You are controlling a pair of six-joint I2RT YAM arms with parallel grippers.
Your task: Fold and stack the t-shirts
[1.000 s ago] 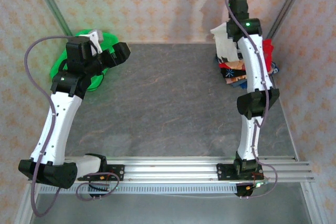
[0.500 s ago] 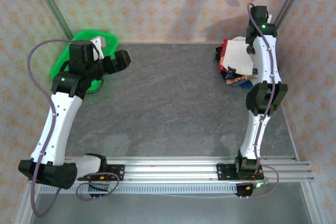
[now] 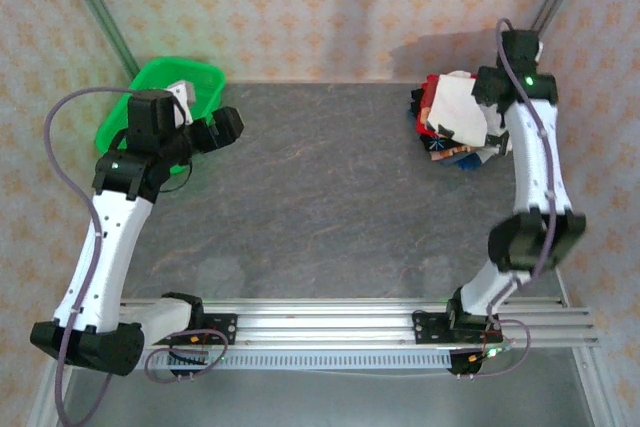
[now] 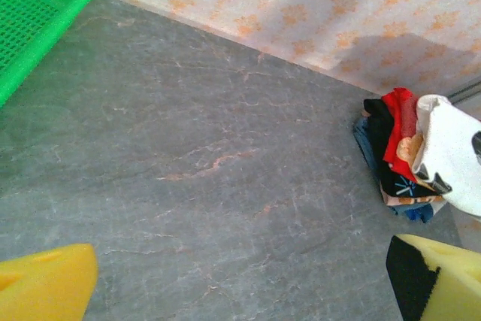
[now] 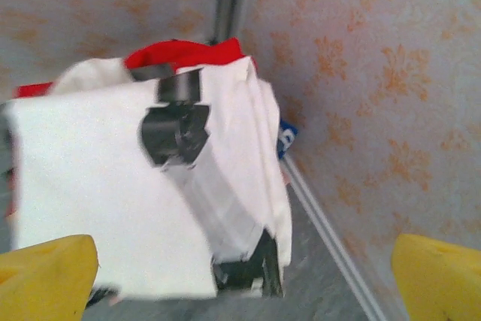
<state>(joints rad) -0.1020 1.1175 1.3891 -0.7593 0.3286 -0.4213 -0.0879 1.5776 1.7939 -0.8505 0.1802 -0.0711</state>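
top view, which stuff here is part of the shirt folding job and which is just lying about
Part of the job: off-white shirt on top of the stack; folded coloured shirts beneath it.
Just lying about: green basket at the far left corner of the table.

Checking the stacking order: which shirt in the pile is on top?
The off-white shirt with black marks; the coloured shirts, red among them, lie beneath it.
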